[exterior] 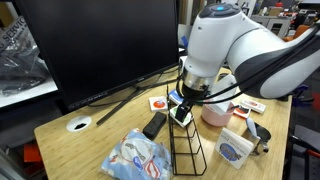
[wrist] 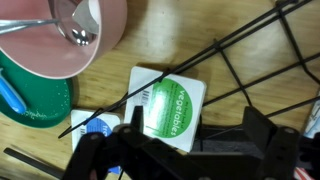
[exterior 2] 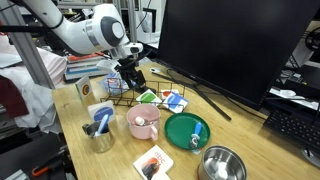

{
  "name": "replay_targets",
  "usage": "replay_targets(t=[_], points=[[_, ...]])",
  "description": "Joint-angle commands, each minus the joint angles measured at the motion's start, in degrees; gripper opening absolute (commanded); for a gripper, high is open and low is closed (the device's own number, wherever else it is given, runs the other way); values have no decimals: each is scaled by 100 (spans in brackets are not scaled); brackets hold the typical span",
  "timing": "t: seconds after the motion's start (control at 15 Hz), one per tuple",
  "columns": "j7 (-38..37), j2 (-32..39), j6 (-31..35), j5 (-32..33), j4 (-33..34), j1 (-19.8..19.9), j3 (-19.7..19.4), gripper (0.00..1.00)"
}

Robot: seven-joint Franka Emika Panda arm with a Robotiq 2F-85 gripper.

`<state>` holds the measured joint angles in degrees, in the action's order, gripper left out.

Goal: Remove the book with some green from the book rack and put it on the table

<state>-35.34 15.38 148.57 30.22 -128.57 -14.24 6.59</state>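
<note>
The book with some green (wrist: 165, 108) has a white cover with a green circle reading "vegetables". In the wrist view it faces the camera, with a wire of the book rack (wrist: 235, 55) crossing over it. In an exterior view it (exterior 2: 148, 97) lies inside the black wire rack (exterior 2: 118, 95). My gripper (wrist: 196, 135) is open, with one finger on each side of the book's lower part and just above it. The gripper shows in both exterior views (exterior: 182, 103) (exterior 2: 133, 80), and the rack (exterior: 188, 145) stands below it.
A pink bowl (exterior 2: 142, 122) with a spoon, a green plate (exterior 2: 187, 130), a metal bowl (exterior 2: 222, 163) and a cup (exterior 2: 100, 132) stand close by. A blue-and-white booklet (exterior 2: 175, 101) lies beside the book. A large monitor (exterior: 95, 45) stands behind. A plastic bag (exterior: 135, 155) lies near the front edge.
</note>
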Motion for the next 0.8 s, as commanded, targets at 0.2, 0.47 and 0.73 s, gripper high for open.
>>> replay_targets(t=[0.2,0.47,0.73], points=[[-664,656,-355,522,711,-618,-645,100],[-852,713,-570,475,711,-699,-752,100],[-896,696,-601,430,534,-698,-675,100]])
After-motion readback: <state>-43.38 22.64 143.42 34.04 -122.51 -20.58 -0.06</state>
